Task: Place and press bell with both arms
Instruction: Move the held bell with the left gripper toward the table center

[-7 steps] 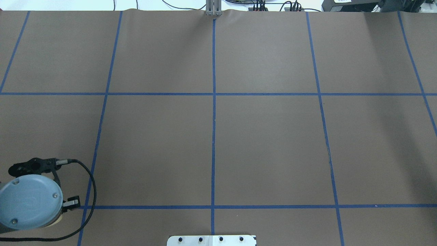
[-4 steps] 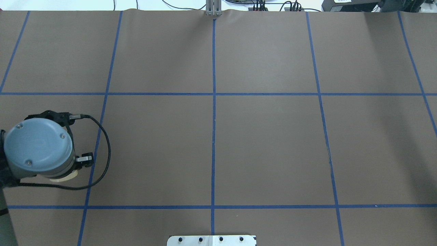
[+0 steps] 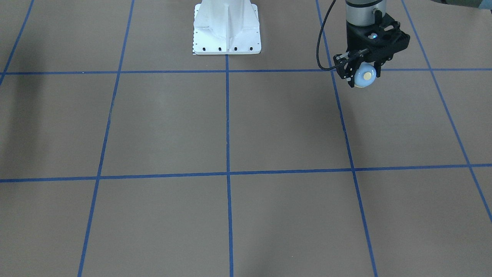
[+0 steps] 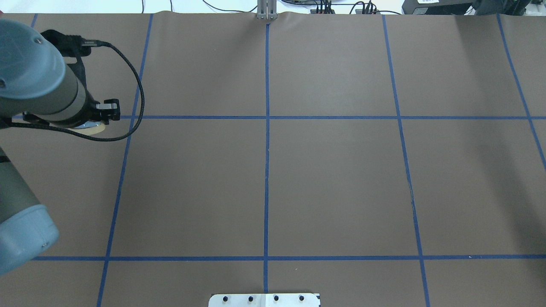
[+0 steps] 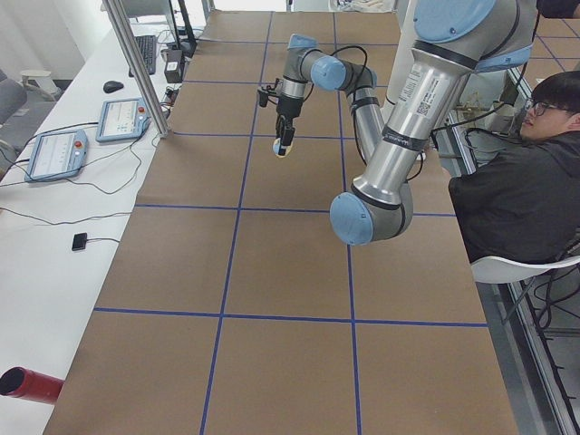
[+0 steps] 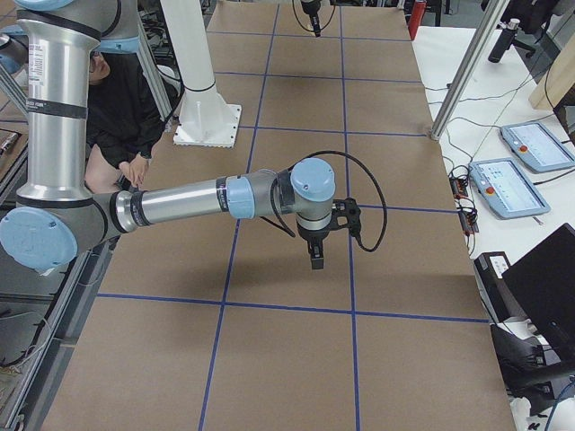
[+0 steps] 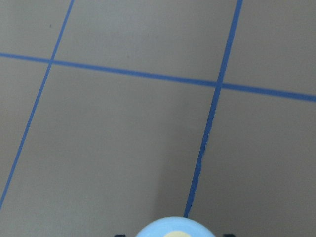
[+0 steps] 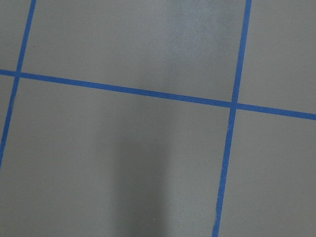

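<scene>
left pincer (image 3: 363, 78): pinching the bell (image 3: 366, 75) | bell: up in the air over the brown surface (image 3: 230, 123) | right pincer (image 6: 317, 259): over the surface, cannot tell if spread or pressed together

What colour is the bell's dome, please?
Light blue; the bell shows best in the front-facing view.

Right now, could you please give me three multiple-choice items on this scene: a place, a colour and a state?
1. Over the table, the bell is at: A the robot's left side; B the centre; C the robot's right side.
2. The tape lines are: A red; B blue; C yellow.
3. The left gripper is: A open, empty; B shut on nothing; C shut on the bell.
Answers: A, it hangs on the front-facing view's right; B, the grid is blue throughout; C, it grips the bell's sides.
</scene>
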Controlling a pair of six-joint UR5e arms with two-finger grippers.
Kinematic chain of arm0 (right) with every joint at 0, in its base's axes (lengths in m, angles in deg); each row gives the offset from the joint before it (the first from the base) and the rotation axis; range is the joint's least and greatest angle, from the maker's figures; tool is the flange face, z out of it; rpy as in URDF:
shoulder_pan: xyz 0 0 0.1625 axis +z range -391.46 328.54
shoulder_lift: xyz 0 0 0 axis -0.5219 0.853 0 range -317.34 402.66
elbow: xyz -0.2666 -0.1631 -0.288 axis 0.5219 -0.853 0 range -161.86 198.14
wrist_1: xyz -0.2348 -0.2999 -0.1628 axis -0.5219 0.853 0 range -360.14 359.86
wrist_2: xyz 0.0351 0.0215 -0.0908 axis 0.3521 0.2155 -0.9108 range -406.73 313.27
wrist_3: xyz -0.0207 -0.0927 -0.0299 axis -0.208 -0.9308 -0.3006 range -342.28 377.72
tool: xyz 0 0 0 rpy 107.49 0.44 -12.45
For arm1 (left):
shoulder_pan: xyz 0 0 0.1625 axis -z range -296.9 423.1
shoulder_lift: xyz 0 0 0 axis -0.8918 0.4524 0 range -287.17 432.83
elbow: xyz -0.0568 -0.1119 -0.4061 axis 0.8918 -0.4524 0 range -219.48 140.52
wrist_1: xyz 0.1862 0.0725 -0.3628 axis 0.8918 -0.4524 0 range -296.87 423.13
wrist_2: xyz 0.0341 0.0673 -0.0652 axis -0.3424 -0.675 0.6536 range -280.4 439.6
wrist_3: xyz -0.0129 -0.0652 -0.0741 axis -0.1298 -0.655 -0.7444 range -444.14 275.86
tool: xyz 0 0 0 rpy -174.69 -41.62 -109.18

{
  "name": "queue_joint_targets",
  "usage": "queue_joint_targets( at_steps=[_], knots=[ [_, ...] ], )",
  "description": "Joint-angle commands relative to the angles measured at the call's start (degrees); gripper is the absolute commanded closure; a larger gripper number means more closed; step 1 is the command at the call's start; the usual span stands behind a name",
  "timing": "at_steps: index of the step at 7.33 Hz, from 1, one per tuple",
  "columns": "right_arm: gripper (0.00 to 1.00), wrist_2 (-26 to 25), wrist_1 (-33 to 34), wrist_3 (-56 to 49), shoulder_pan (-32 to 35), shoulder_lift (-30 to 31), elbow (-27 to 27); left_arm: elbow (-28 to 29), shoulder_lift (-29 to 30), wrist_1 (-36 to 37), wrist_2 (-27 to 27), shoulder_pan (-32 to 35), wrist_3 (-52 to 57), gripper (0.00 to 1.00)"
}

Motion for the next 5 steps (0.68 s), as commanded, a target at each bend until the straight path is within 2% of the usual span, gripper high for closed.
queue_joint_targets(
  at_steps=[1,3,5],
  knots=[
    [0.00,0.2,0.1,0.1,0.0,-0.1,0.0,3.1,0.9,-13.1,0.1,1.4,1.5,1.00],
    [0.00,0.1,0.1,0.0,0.0,-0.1,-0.2,8.4,1.7,-27.1,-0.2,1.2,1.7,1.00],
    [0.00,0.2,0.1,0.0,0.0,-0.2,-0.2,17.9,4.3,-41.3,-0.3,1.0,3.7,1.00]
  ],
)
